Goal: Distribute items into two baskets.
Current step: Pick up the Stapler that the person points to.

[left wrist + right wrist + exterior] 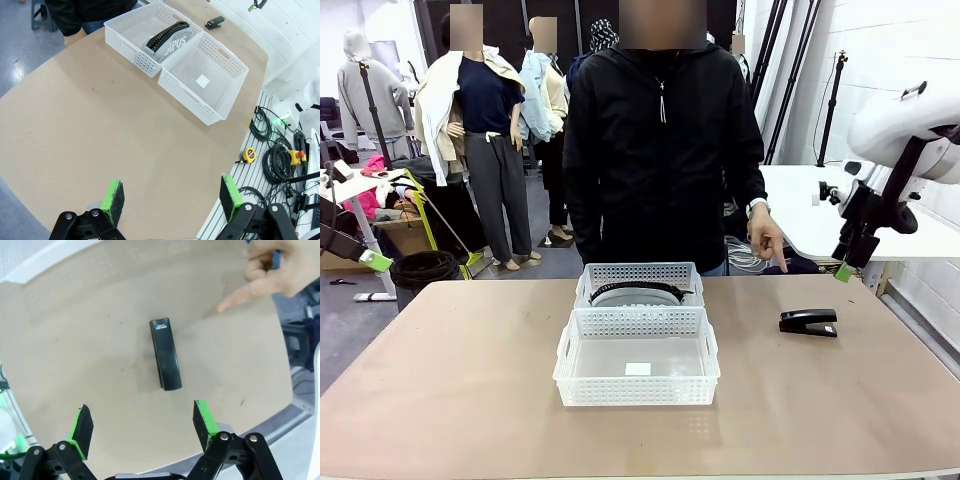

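On the right side of the table [450,380], the stapler [165,354] lies flat, well apart from both baskets, with the person's hand [272,275] pointing a finger down near it. My right gripper [141,415] hovers above it, jaws spread wide and empty. I judge the stapler rigid, dense for its bulk and slick on top (glossy black shell), so I would pinch it across its narrow sides near mid-length, where it should balance. The grey fabric piece [170,42] lies in the far basket [127,50]; being soft, it needs no care. The near basket [187,100] holds only a small white square [202,80]. My left gripper [172,192] hangs spread and empty over bare tabletop.
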`<state>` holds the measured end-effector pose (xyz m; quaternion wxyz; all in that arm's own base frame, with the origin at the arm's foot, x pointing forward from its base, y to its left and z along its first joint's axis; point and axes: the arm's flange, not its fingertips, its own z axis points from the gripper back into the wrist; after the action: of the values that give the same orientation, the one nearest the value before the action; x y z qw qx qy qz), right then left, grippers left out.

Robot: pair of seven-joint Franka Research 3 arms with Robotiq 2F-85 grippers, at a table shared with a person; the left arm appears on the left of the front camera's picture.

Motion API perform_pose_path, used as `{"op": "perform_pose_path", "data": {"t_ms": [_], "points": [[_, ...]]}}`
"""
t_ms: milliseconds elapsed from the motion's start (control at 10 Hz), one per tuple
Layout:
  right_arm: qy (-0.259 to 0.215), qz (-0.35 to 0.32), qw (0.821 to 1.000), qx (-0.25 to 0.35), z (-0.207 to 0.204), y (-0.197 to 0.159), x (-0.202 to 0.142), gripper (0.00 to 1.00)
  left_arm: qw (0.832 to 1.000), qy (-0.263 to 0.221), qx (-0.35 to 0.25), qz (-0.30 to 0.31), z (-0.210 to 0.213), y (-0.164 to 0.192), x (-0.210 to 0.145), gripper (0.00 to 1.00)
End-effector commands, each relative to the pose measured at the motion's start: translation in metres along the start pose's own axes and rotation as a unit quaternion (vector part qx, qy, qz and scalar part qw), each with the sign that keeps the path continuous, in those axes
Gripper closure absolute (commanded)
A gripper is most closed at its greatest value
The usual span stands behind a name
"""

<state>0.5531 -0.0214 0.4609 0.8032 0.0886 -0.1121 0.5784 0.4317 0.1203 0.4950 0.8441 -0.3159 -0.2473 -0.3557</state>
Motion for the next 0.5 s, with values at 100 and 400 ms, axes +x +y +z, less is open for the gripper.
{"op": "perform_pose_path", "data": {"t_ms": [100,400], "points": [[-0.002,0.045,0.999,-0.006,-0.029,-0.020,-0.002,0.00,1.000,-0.006,-0.003,-0.001,0.002,0.000,0.000,0.00],[0.016,0.047,0.999,-0.001,-0.063,-0.024,0.001,0.00,1.000,-0.006,-0.003,-0.001,0.002,0.000,0.000,0.00]]}}
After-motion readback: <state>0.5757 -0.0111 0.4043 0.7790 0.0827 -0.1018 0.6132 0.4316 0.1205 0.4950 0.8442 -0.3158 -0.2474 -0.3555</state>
